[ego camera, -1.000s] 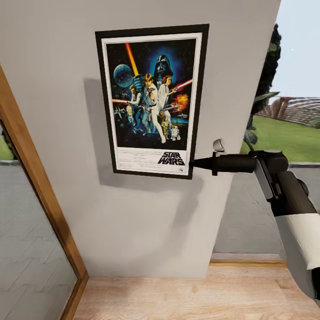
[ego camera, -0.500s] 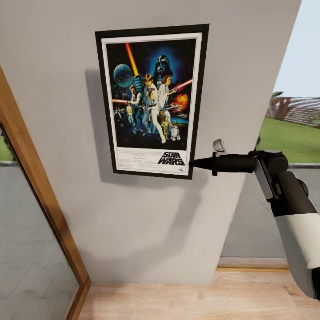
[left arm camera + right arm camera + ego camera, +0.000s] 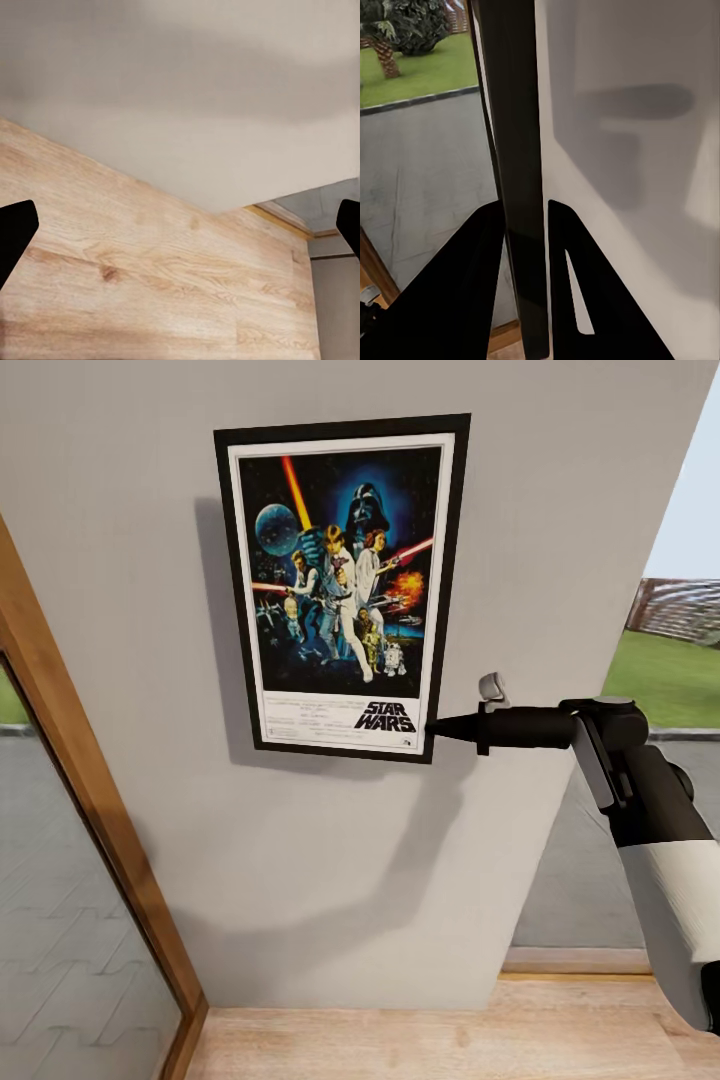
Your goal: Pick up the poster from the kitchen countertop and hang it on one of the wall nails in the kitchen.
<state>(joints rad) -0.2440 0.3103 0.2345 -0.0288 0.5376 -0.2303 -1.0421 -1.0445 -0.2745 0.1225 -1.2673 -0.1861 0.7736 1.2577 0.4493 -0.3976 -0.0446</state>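
Pickup stage is done: the upright Star Wars poster, thin black frame, white border, colourful figures on dark blue, is off the worktop and held up flat against, or just in front of, the pale grey plaster wall.

Right gripper: its black tapered fingers meet the frame's lower right corner edge-on. In the right wrist view the dark frame edge runs straight between the two fingers, one pressed on each face, so they are clamped on the poster. The poster's shadow falls on the wall beyond the fingers.

Left gripper: black fingertips sit far apart at the two edges of its wrist view, holding nothing, pointed down at the light wood plank floor and the foot of the wall.

Remaining: no wall nail can be made out; any nail would be hidden behind the poster or too small to tell. Cannot tell whether the frame is already hooked. Judgement: task is late-stage, with hooking to be confirmed, then release and withdrawal. Risk: opening the fingers before the frame is caught would drop it.
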